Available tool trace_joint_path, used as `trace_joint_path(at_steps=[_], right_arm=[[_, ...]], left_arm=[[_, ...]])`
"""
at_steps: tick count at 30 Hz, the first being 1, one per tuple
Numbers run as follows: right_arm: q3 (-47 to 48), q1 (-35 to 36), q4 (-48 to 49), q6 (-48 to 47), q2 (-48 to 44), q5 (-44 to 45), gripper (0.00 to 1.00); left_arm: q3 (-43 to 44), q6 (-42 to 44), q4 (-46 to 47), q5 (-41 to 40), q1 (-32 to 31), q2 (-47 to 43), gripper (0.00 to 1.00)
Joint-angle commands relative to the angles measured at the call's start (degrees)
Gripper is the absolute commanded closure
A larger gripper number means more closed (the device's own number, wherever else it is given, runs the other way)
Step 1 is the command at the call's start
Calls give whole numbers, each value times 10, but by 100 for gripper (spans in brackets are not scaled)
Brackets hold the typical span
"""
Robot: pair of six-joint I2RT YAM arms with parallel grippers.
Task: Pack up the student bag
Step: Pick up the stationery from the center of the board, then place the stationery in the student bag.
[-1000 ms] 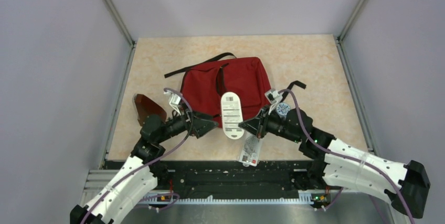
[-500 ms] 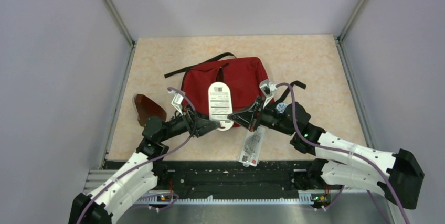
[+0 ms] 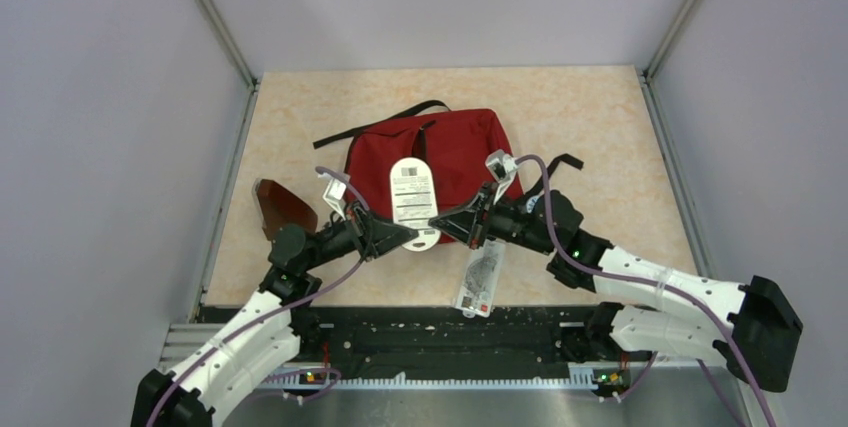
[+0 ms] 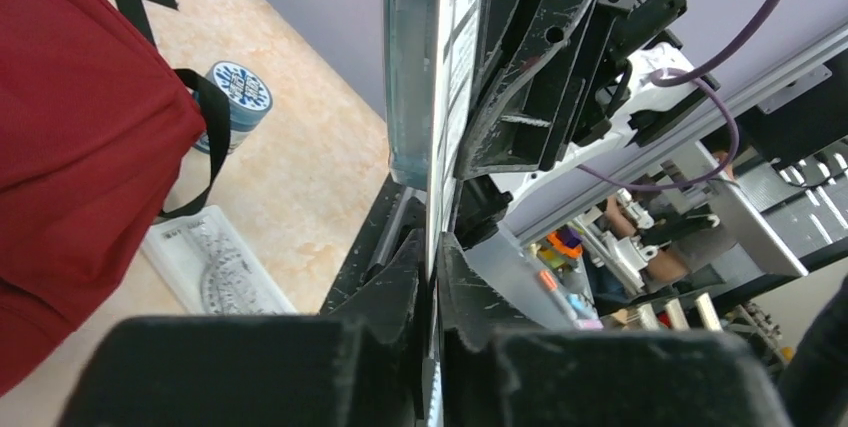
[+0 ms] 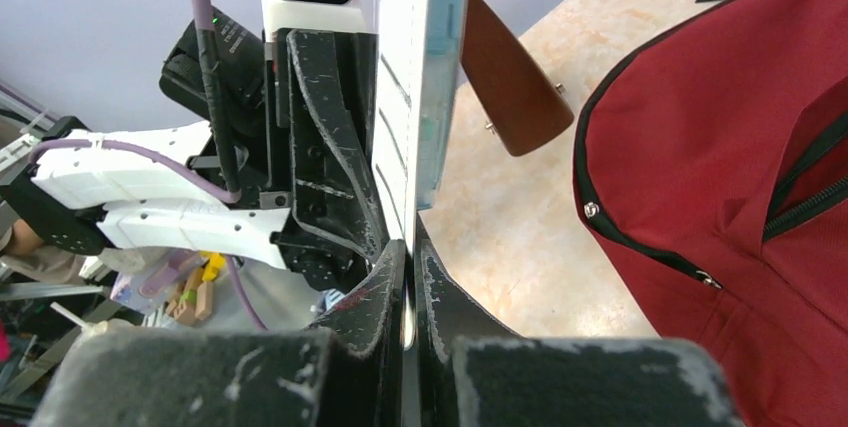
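Observation:
The student bag (image 3: 445,152) lies flat, red, in the middle of the table, its black straps trailing off the back-left and right corners. A flat white carded package (image 3: 413,199) with printed labels hangs over the bag's front edge. My left gripper (image 3: 412,236) is shut on its near-left end, and my right gripper (image 3: 437,219) is shut on its right edge. In the left wrist view the package (image 4: 440,97) stands edge-on between the jaws of the left gripper (image 4: 432,247). The right wrist view shows the same edge (image 5: 415,97) pinched by the right gripper (image 5: 408,257), the bag (image 5: 720,167) to the right.
A small brown triangular pouch (image 3: 283,207) lies left of the bag. A clear pack with a protractor (image 3: 480,279) lies near the front edge, under the right arm. A round blue-and-white roll (image 4: 240,92) stands beside the bag's strap. Grey walls enclose the table.
The right arm has carried the white package left and toward the bag. The left gripper, open a second ago, has shut on the package's near end.

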Motion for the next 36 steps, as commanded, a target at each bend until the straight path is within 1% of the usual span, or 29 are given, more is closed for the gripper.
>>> trace_joint_path(at_steps=[1,2,3,5,6,8,11,13,18,21,24,27,32,36], right_arm=[[34,2,-1,-22,4,3,96],[37,2,-13,-28,3,11,85],[43,2,-33,-35,2,26,69],[68,2,-106,-46,-1,88,40],[86,2,-149,-56,-1,126,31],[120,-3,-233,-82,8,213,22],[168,-33,-308,-89,41,275,20],[200,-58,-336,-93,77,288,20],[287,-68,-366,-143,189,343,22],[350,-69,-390,-173,266,358,22],[398,-67,-405,-193,333,359,22],[435,-58,-410,-211,390,368,22],[510,-37,-464,-239,476,426,22],[526,-26,-491,-238,515,499,23]], left_arm=[[-13,4,44,-13,-1,2,99],[-14,8,41,-20,-2,0,100],[-14,16,27,-32,-2,-5,100],[-5,45,-35,-96,-1,-20,100],[6,68,-83,-135,0,-28,100],[45,119,-197,-209,3,-33,100],[118,172,-327,-301,10,-4,100],[148,183,-358,-334,19,22,100],[202,182,-365,-335,39,102,100],[220,184,-365,-348,43,131,100],[223,190,-365,-368,44,139,100],[217,191,-365,-368,44,138,100],[208,187,-365,-356,45,137,100],[206,187,-365,-349,45,137,100]])
